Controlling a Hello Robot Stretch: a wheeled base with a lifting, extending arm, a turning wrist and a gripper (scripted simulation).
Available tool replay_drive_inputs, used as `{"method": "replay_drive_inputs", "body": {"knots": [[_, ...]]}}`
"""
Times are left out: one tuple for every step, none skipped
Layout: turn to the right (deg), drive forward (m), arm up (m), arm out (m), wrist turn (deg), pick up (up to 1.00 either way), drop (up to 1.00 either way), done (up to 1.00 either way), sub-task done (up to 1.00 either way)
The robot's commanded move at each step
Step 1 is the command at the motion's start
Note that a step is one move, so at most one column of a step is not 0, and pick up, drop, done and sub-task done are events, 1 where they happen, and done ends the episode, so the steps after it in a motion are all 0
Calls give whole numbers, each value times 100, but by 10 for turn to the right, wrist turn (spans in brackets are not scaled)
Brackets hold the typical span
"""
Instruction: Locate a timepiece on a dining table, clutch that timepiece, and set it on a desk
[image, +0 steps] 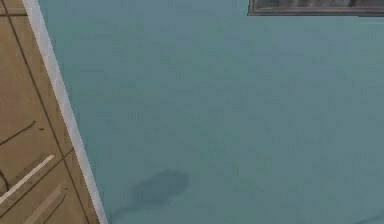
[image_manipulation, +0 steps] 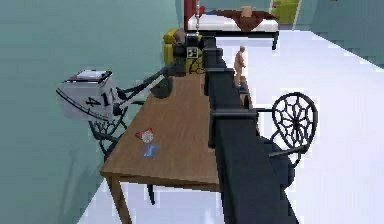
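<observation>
The gripper (image_manipulation: 122, 95) holds a white boxy clock (image_manipulation: 88, 93) past the table's (image_manipulation: 180, 150) left edge, clear of the wood, probably lifted for carrying. Whether its fingers are spread I cannot tell. A statuette (image_manipulation: 240, 64) stands by the right edge, a chair (image_manipulation: 291, 122) beyond. Ahead a teal wall (image: 220, 110) blocks the way.

A: Table (image_manipulation: 180, 130) finish?
B: Brown wood, matt, smooth top. Legs the same.
A: Chair (image_manipulation: 290, 120)?
B: Black metal, openwork back, dull finish.
A: Arm (image_manipulation: 235, 150)?
B: Dark, matt, flat faces. Can't tell whether metal or plastic.
A: Room surfaces?
B: Wall (image: 220, 100) is teal matt paint, smooth. Floor (image_manipulation: 340, 80) is pale and smooth. Tan wood panelling (image: 25, 110) on the forward view's left, with white painted trim (image: 62, 100).
</observation>
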Motion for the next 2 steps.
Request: {"method": "replay_drive_inputs", "body": {"knots": [[0, 0, 0, 0, -300, 0, 0, 0, 0], [0, 0, 0, -48, 0, 0, 0, 0, 0]]}}
